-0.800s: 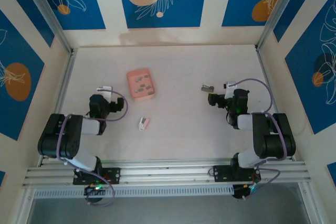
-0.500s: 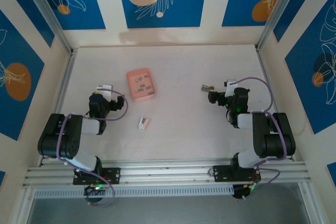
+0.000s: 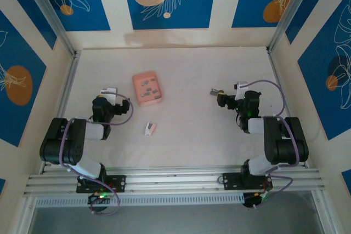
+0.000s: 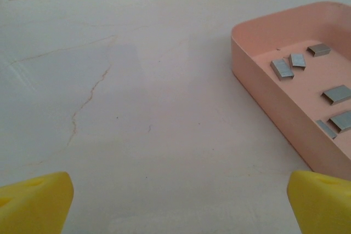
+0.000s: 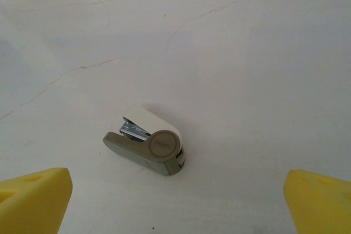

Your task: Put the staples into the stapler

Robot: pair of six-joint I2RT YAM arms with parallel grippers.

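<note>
The pink-and-white stapler (image 3: 150, 129) lies on the table, between the two arms and below the salmon-pink tray (image 3: 135, 87). Several grey staples (image 3: 147, 87) lie loose in that tray (image 4: 258, 89), and in the left wrist view the staples (image 4: 282, 68) are ahead on the right. My left gripper (image 3: 104, 98) (image 4: 178, 206) is open, left of the tray, with bare table between its yellow fingertips (image 4: 33, 201). My right gripper (image 3: 221, 98) (image 5: 178, 204) is open too, far from the pink stapler.
A grey-and-white stapler lies on its side just ahead of my right gripper. White walls and metal rails (image 3: 64, 94) enclose the table. Cracks mark the table surface (image 4: 88, 102).
Both grippers have crept slightly away from their bases; the right one is now closer to the grey-and-white stapler. The pink stapler, tray and staples have not moved.
</note>
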